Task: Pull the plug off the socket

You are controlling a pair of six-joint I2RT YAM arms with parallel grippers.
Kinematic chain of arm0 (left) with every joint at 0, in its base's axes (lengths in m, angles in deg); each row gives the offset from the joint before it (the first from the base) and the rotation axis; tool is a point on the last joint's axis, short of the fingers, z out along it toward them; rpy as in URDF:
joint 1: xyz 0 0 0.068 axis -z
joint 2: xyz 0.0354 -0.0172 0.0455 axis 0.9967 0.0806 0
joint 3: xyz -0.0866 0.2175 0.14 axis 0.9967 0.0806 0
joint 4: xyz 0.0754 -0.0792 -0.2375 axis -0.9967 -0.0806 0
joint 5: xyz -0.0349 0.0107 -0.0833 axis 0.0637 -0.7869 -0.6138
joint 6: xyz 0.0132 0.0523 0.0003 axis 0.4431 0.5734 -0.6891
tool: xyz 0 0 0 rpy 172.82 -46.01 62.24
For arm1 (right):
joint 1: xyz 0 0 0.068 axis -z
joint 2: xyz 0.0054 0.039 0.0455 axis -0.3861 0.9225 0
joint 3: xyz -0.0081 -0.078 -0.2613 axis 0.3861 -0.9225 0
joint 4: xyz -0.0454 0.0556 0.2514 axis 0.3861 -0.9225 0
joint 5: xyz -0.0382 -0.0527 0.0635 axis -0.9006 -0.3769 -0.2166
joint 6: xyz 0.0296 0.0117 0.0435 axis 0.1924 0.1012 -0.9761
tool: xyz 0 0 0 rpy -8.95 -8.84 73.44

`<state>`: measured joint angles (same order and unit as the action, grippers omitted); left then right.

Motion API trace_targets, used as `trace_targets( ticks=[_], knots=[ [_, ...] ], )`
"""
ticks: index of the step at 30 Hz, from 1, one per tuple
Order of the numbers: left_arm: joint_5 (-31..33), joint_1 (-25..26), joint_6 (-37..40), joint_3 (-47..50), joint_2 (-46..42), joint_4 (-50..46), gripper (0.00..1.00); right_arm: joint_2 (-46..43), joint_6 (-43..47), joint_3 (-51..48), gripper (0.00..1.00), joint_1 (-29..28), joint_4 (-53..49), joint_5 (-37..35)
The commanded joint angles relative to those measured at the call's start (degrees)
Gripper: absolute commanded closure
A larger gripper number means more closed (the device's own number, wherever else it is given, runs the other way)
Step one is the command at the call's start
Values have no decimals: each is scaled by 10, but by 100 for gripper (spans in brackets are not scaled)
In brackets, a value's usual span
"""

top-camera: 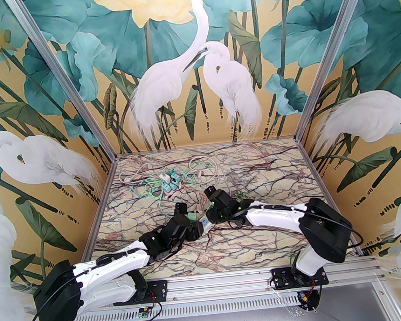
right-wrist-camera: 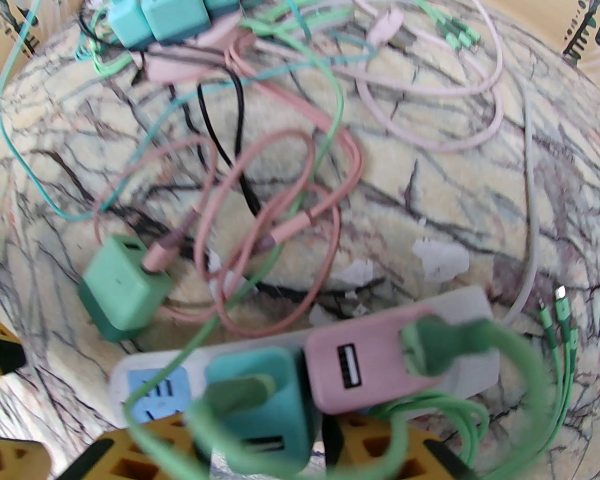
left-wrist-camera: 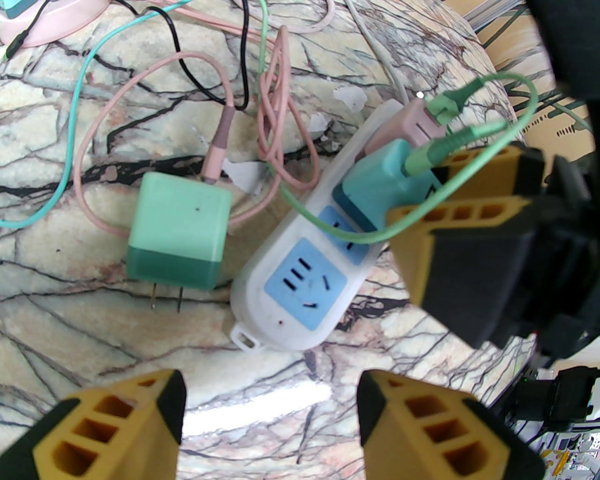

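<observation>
A white power strip (left-wrist-camera: 262, 300) with blue sockets lies on the marble table (top-camera: 259, 185). A teal plug (left-wrist-camera: 379, 185) and a pink plug (left-wrist-camera: 405, 122) sit in its far sockets, both trailing green cables. My right gripper (right-wrist-camera: 248, 443) has its yellow fingers (left-wrist-camera: 450, 211) pressed on either side of the teal plug (right-wrist-camera: 262, 384), which leans slightly. My left gripper (left-wrist-camera: 269, 422) hovers open above the strip's near end with nothing between its fingers. A light-green plug (left-wrist-camera: 180, 234) lies loose beside the strip, prongs bare, on a pink cable.
A tangle of pink, green, teal and black cables (right-wrist-camera: 281, 154) spreads behind the strip. More teal chargers and a second strip (top-camera: 169, 180) lie at the back of the table. Both arms meet at the strip (top-camera: 204, 222) in mid-table.
</observation>
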<state>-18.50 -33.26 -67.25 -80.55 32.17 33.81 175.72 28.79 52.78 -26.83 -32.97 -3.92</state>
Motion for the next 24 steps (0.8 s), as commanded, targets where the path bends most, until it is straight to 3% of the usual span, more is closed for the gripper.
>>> trace_targets(
  ticks=[1, 11, 17, 24],
  knots=[
    [-6, -3, 4, -7, 0, 5, 35, 16, 2, 16, 54, -3, -7, -16],
    [-14, -3, 2, -9, 17, 16, 38, 15, 11, 12, 63, -3, 17, -48],
    [-20, -4, -10, -11, 42, 38, 44, -4, 19, 1, 81, -5, 23, -47],
    [-54, -20, -43, -26, 102, 93, 48, -48, 21, -30, 80, -7, 22, -38]
  ],
)
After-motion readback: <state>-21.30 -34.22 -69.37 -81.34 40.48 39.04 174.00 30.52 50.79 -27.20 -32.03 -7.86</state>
